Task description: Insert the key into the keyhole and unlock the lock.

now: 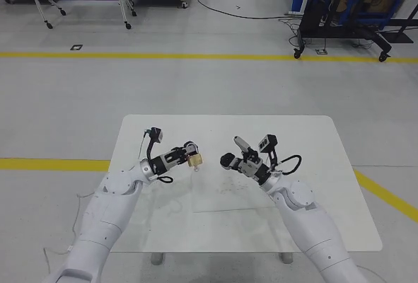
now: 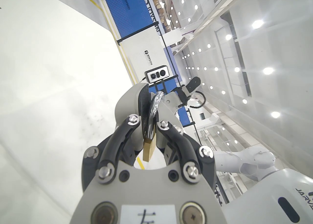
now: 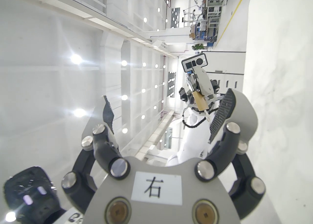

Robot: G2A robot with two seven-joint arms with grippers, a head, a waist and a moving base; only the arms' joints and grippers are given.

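Note:
A brass padlock (image 1: 194,160) with a silver shackle is held above the white table (image 1: 300,134), left of centre. My left gripper (image 2: 152,99) is shut on the shackle, and the brass body (image 2: 149,149) hangs between the finger links. In the right wrist view the padlock (image 3: 201,103) faces me, with a thin pale piece (image 3: 207,114) sticking out beside it; I cannot tell what that piece is. My right gripper (image 3: 168,102) is open with nothing between its fingers. It hovers a short way to the right of the padlock, as the right gripper (image 1: 234,152) in the top view.
The tabletop under both arms is bare. Yellow floor lines (image 1: 209,55) run behind and beside the table. A black cart frame (image 1: 343,35) stands far back right, well away from the arms.

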